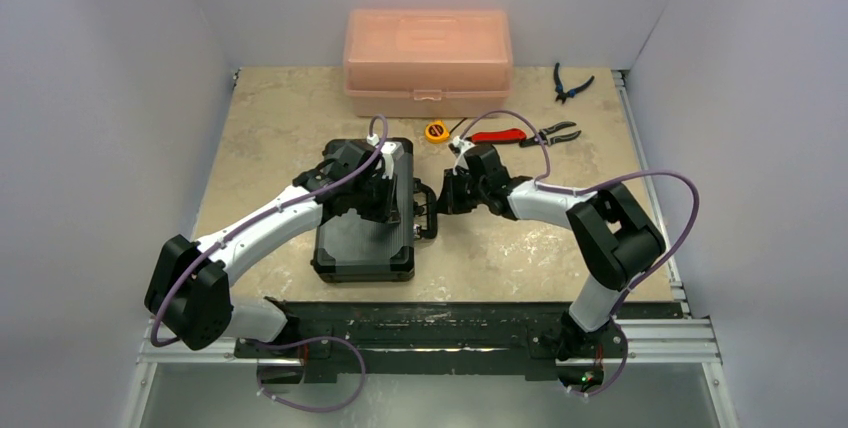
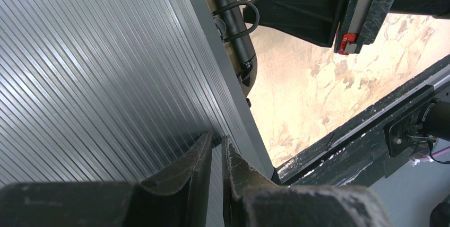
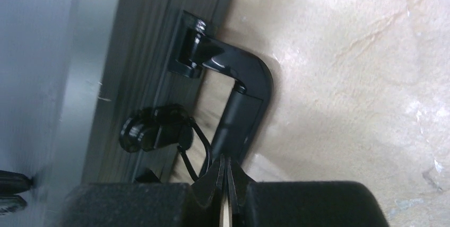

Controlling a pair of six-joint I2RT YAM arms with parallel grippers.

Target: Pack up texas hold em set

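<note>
Currently the case lies shut on the worktop. Left pincer, clenched empty, bears on the lid, apparently holding it down; right pincer, clenched, meets the handle, probably to work the latch.

The beige, stone-patterned table carried six items. A closed black briefcase lay flat, left of centre. A translucent pink box stood at the far edge. Nearer than the box lay a small yellow round item, a red-handled tool and black-handled pliers. Dark-handled cutters lay far right.
</note>
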